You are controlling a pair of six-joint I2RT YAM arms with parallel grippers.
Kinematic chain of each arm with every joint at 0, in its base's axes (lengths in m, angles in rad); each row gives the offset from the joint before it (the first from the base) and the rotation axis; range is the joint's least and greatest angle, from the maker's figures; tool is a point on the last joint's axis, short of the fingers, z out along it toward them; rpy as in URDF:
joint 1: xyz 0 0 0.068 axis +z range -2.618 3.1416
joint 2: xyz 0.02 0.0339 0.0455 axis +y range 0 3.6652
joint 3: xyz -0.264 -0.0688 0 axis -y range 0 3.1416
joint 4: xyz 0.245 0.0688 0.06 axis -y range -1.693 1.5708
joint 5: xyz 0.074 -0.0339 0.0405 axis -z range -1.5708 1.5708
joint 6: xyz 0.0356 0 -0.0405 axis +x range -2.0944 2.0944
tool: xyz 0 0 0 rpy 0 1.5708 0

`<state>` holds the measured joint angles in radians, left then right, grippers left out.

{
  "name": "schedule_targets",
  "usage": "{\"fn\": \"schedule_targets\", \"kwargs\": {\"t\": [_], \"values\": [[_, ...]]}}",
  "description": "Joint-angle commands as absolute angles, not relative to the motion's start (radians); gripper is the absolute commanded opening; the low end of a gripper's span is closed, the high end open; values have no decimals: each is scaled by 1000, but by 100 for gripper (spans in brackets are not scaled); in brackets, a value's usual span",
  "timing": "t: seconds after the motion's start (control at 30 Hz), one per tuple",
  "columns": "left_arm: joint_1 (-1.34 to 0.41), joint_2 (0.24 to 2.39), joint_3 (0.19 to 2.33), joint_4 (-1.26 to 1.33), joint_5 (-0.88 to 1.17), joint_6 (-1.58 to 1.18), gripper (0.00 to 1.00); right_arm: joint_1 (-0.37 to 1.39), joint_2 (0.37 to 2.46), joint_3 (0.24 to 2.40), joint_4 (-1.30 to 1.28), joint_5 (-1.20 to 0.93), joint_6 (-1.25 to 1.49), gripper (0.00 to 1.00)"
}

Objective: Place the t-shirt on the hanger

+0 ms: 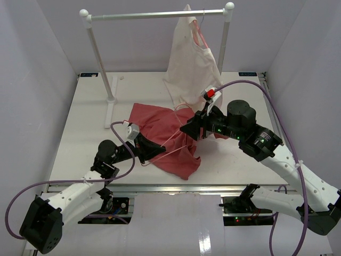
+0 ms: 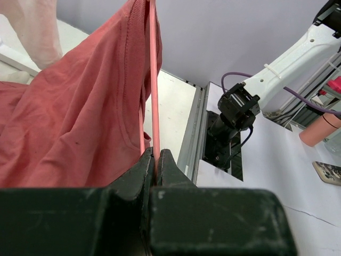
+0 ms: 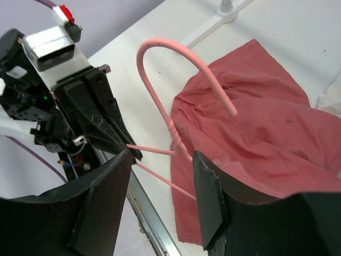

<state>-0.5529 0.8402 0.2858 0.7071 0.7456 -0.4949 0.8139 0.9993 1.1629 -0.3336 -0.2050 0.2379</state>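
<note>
The salmon t-shirt lies crumpled mid-table; it also shows in the left wrist view and the right wrist view. The thin pink hanger is held up tilted above the shirt with its hook up. My left gripper is shut on the hanger's wire at one corner. My right gripper is open. Its jaws stand either side of the hanger's lower wire, just below the twisted neck, without touching it.
A cream garment hangs from the white rack's bar at the back. The rack's base runs along the left of the table. A metal rail edges the table front. The right arm's base stands nearby.
</note>
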Motion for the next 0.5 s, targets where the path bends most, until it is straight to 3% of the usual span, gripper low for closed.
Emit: {"fn": "schedule_targets", "kwargs": {"t": [0.0, 0.17, 0.33, 0.47], "values": [[-558, 811, 270, 825, 780, -499, 0, 818, 982, 1188, -354, -214, 109, 57], [-558, 785, 250, 837, 787, -497, 0, 818, 921, 1177, -412, -83, -93, 57], [-560, 769, 237, 839, 813, -509, 0, 819, 868, 1196, -478, -193, -384, 60], [-563, 767, 238, 841, 829, -512, 0, 819, 931, 1295, -706, -342, -554, 63]]}}
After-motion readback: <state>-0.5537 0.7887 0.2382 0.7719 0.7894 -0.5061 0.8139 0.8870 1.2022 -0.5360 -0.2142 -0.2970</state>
